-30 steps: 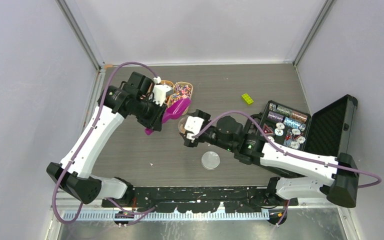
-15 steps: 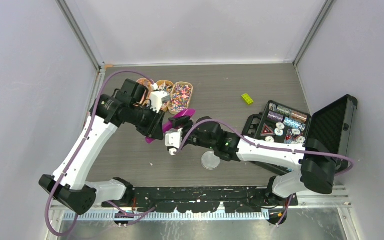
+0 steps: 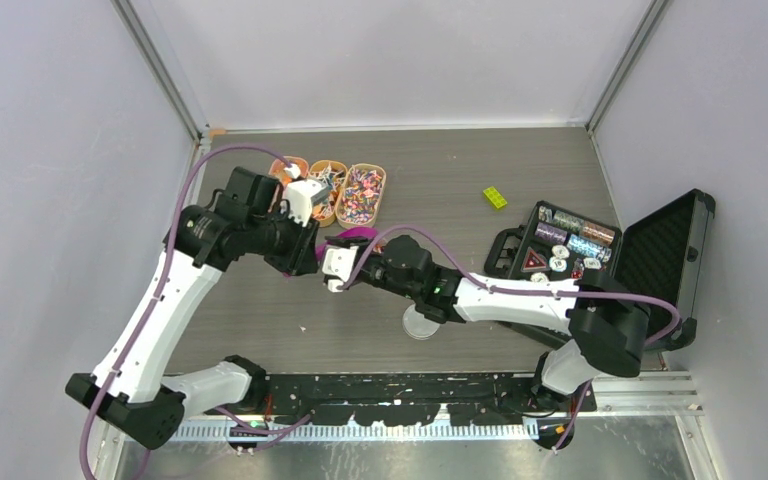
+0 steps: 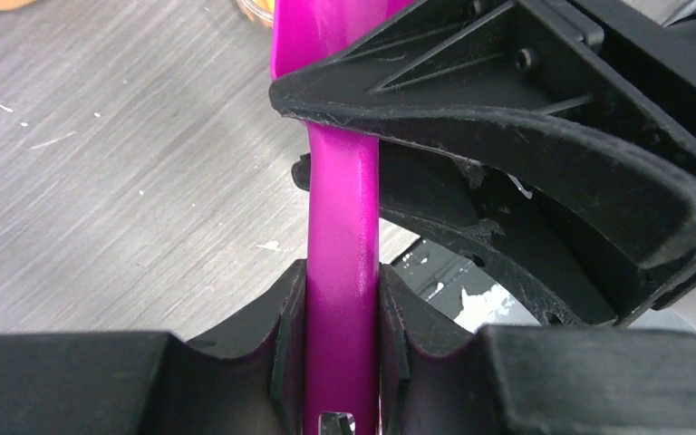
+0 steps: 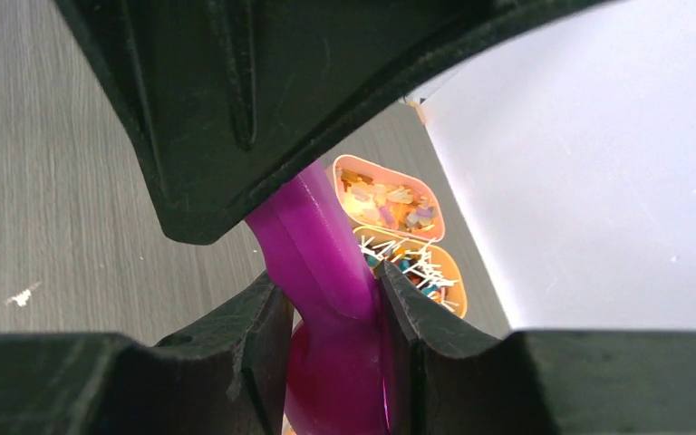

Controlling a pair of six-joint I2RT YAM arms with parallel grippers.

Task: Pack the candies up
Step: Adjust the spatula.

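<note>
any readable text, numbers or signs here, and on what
No text is readable in any view.
On the poker chips in the black case: printed faces, too small to read.
On the red triangular piece in that case: a mark, blurred.
On the magenta scoop: no marking visible.
</note>
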